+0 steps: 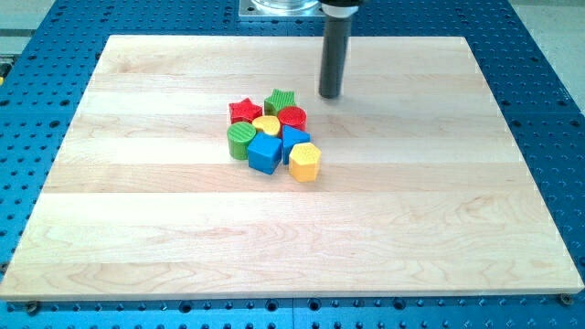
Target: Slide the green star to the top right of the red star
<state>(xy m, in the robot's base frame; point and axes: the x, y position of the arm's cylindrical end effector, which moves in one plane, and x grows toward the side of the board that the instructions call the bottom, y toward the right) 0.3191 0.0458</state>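
Our tip (329,95) hovers just right of the green star (281,100), which probably touches the red star (244,111). No fingers here, only a bare rod. Light, rigid, slippery, we'd judge: push a flat flank.

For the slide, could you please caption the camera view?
My tip sits right of the green star, which touches the red star.

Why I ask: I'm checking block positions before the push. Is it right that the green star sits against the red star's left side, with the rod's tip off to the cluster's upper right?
Not quite. The camera view shows the green star on the red star's right side, not its left. My tip is indeed to the cluster's upper right, clear of the blocks.
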